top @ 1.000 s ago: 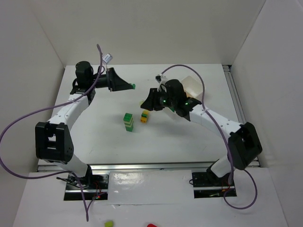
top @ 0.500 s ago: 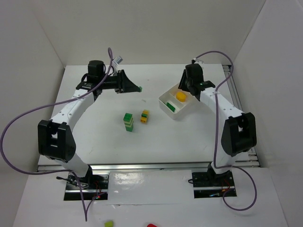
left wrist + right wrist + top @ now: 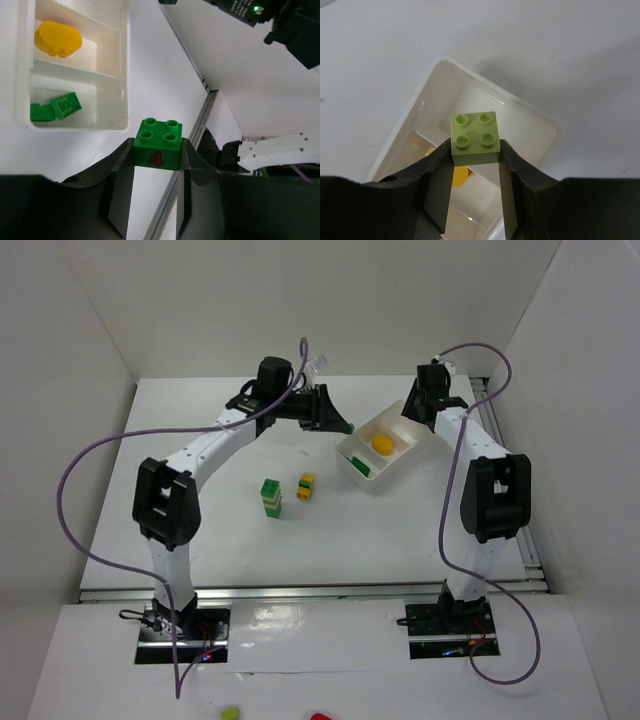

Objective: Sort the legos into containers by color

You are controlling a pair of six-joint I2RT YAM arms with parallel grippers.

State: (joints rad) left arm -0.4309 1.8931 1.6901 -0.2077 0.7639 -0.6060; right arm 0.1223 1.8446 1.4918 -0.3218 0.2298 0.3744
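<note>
Bench: flat matte white.

Tray: thin glossy white plastic, shallow, rounded corners, split by straight inner walls. It sits at the right of the bench.
- Middle compartment: one rounded yellow piece, smooth, studs just showing in the left wrist view.
- End compartment nearest the left arm: green bricks, lying tilted.

Left tool: black curved fingers clamped on a dark green brick, which is square and four-studded with a red "4" on its side. It is held in the air just beside the tray's end wall.

Right tool: clamped on a pale green brick, four studs, glossy. It is held above the tray rim at the far side.

Loose on the bench, left of the tray: a green stack and, just beside it, a smaller yellow-topped stack.

Change: half a second ago the left tool was further left. A second ago the right tool was high over mid-bench, hiding most of the tray. Both stacks have not moved.
</note>
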